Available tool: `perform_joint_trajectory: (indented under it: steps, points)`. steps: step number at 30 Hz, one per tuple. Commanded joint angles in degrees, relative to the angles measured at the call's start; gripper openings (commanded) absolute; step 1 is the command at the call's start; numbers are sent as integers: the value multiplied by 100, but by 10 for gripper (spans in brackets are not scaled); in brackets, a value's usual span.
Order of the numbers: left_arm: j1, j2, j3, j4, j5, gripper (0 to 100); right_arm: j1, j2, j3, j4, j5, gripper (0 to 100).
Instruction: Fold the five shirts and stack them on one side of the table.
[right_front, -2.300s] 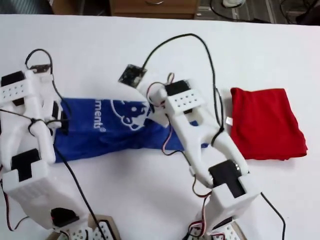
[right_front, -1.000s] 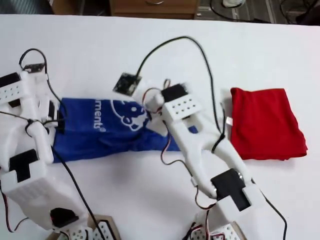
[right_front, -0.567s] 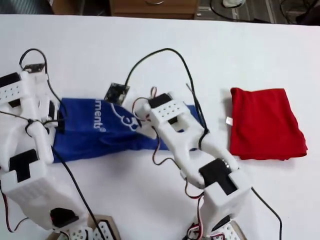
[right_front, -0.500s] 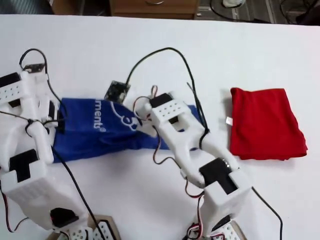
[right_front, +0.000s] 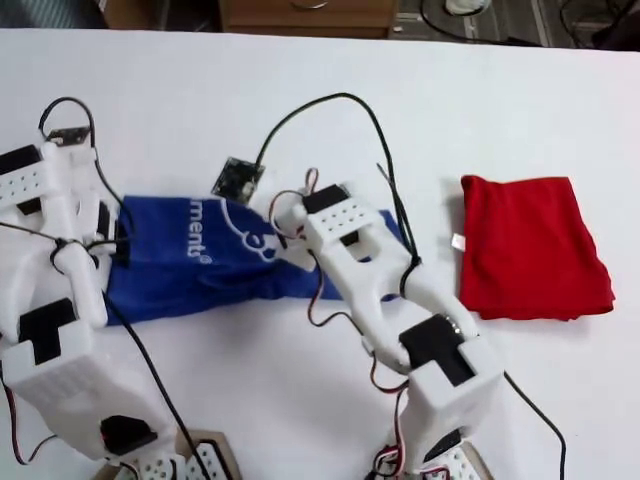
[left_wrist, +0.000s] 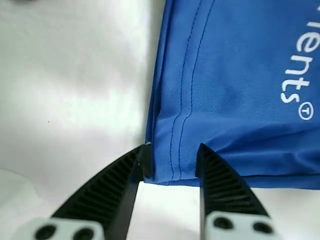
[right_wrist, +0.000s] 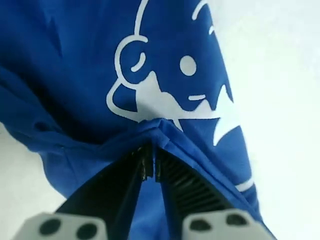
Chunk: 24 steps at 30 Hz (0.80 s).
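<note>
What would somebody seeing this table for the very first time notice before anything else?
A long blue fabric shirt with a white cartoon print lies stretched across the white table between the two arms. The right gripper is shut on a raised fold of it, while the left gripper straddles its stitched corner with fingers apart. On the right arm's side sits a neatly folded red fabric shirt.

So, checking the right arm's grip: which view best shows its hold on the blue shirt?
The right wrist view: the right gripper is shut on a fold of the blue shirt. In the high view the arm covers that pinch; the left wrist view shows the shirt's far corner.
</note>
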<state>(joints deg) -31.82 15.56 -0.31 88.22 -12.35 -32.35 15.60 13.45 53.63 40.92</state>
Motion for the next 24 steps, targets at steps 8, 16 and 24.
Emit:
perform_joint_trajectory:
  steps: [8,16,24]
  points:
    - [0,-70,-330,273,457,181,66,-488,-237,585,-44,24]
    - [-35,-9,-1077,492,607,219,198,-2044,-369,1868,-9,74]
    - [-44,923,-848,-431,747,221,919,-3837,-369,2888,0,97]
